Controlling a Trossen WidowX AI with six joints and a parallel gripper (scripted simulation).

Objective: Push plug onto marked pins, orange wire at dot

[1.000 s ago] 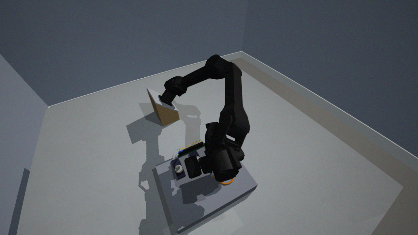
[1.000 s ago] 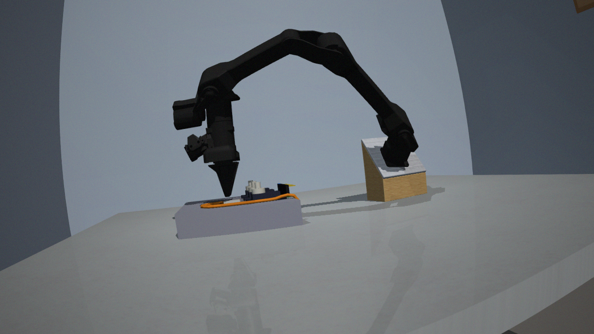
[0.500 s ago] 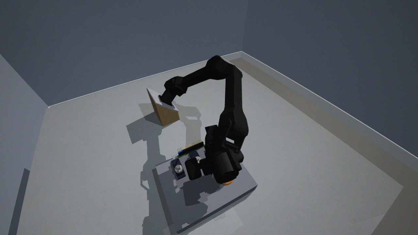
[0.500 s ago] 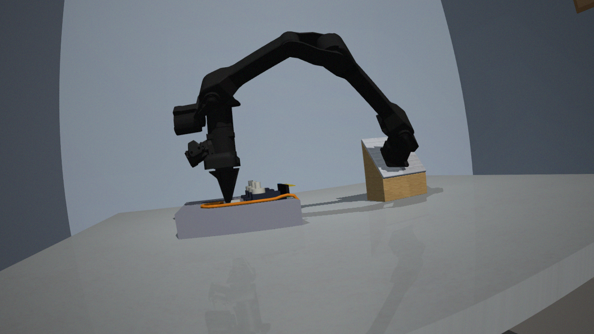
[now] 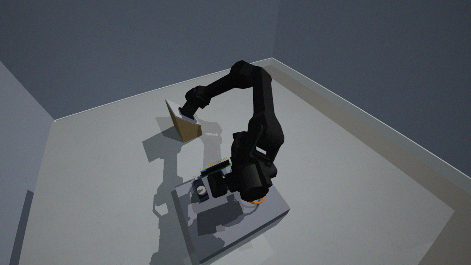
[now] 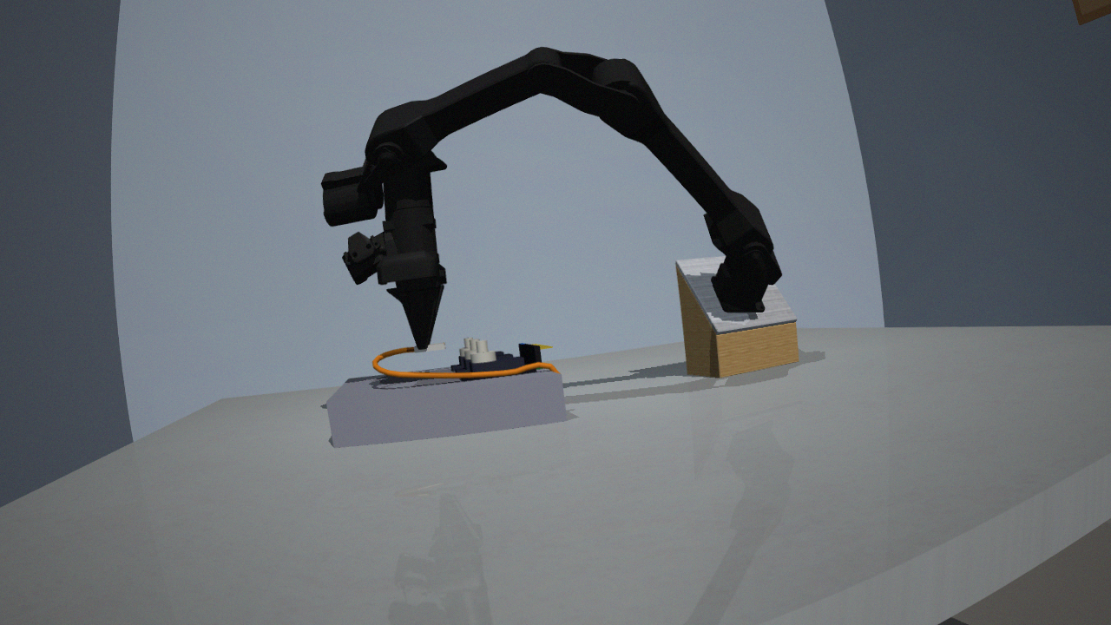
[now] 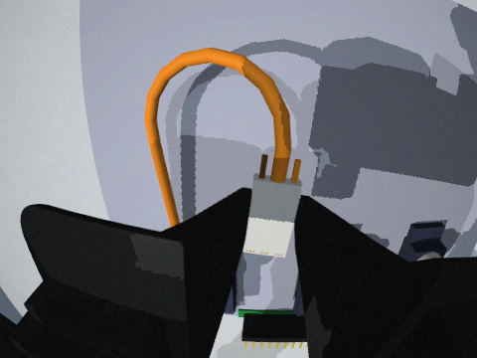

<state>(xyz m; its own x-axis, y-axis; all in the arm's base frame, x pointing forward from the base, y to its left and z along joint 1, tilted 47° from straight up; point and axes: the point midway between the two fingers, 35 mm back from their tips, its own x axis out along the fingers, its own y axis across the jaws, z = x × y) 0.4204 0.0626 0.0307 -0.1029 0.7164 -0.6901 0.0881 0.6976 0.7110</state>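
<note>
My gripper [image 6: 422, 348] [image 7: 273, 202] is shut on the pale flat plug [image 6: 437, 346] [image 7: 268, 238], a little above the grey holder [image 5: 250, 221] [image 6: 450, 411] [image 7: 124, 30]. In the wrist view the plug's hole end faces the pin row, slightly slanted; the brown wire is left, the orange one right. The thick orange lead [image 5: 260, 201] [image 6: 466, 375] [image 7: 150, 119] loops behind it. The yellow pins [image 5: 215, 162] [image 7: 273, 344] stick out from a black header [image 7: 273, 327]. A blue band [image 5: 203, 170] shows at the header's left end in the top view; its dot is not discernible.
A dark servo with a round white top [image 5: 201, 190] sits on the holder beside the arm. More white servo tops [image 6: 477, 351] show between the plug and header in the exterior view. Thin grey pins [image 5: 196, 177] project near the header's left end. The arm's wooden base wedge [image 5: 189, 130] [image 6: 753, 349] stands beyond the pins.
</note>
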